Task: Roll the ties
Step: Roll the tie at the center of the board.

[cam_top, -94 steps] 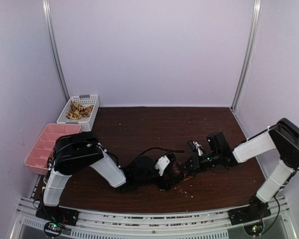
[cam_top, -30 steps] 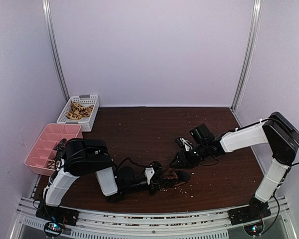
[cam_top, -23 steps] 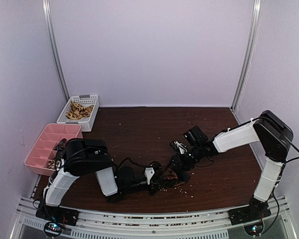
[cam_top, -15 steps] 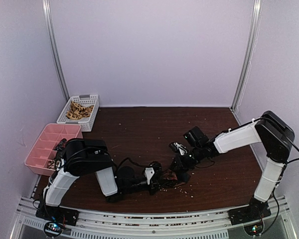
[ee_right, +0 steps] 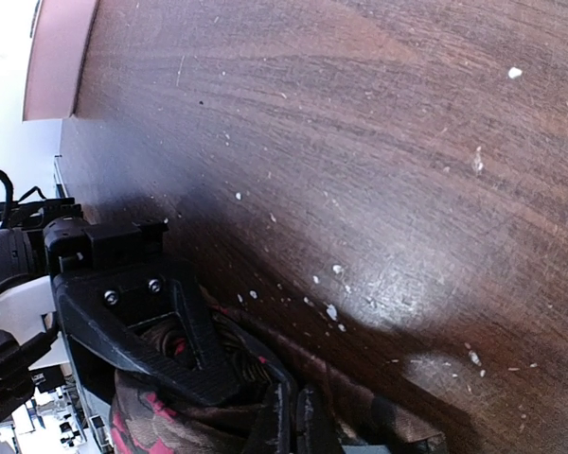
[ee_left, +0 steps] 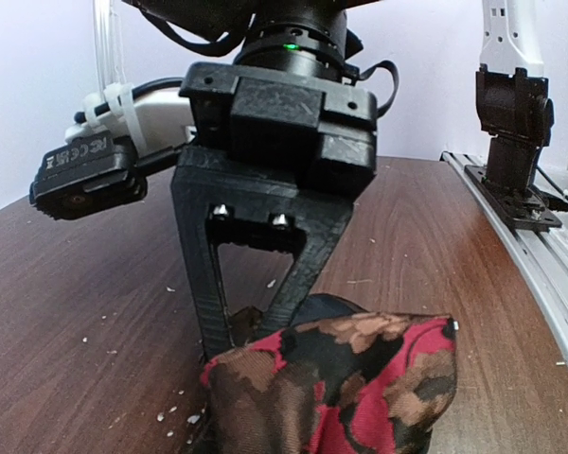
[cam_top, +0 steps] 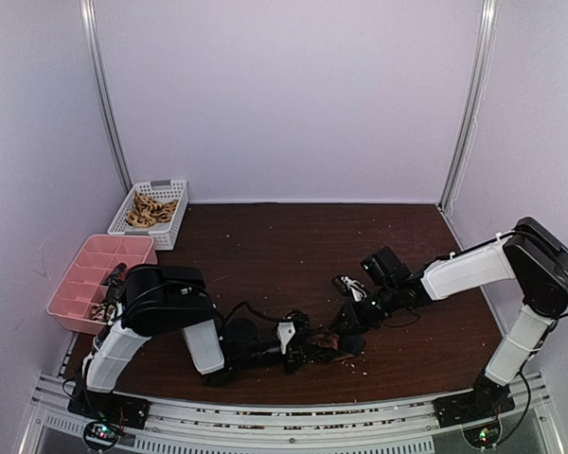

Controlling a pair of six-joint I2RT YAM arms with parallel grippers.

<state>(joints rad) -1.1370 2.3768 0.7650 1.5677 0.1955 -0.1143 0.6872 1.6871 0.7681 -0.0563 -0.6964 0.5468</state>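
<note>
I count two arms, two grippers, one tie [ee_left: 333, 390] out on the table [cam_top: 265, 241], one pink tray [cam_top: 87, 274] and one white basket [cam_top: 151, 214]. The basket sits just behind the pink tray and holds a tan heap [cam_top: 151, 210] that I cannot count. The tie lies well to the right of the tray, nearer the front rail [cam_top: 284, 414].

The left gripper [cam_top: 306, 344] is clamped narrowly around it. The right gripper [ee_right: 292, 427] has its fingers pressed together, tips down at the fabric; I cannot tell whether any cloth is caught.

The tie is bunched, dark brown and black with red and tan blotches. The table is dark wood grain, scattered with pale crumbs [ee_right: 331, 311]. Pale lilac walls [cam_top: 284, 95] and two metal uprights [cam_top: 104, 95] enclose it.
</note>
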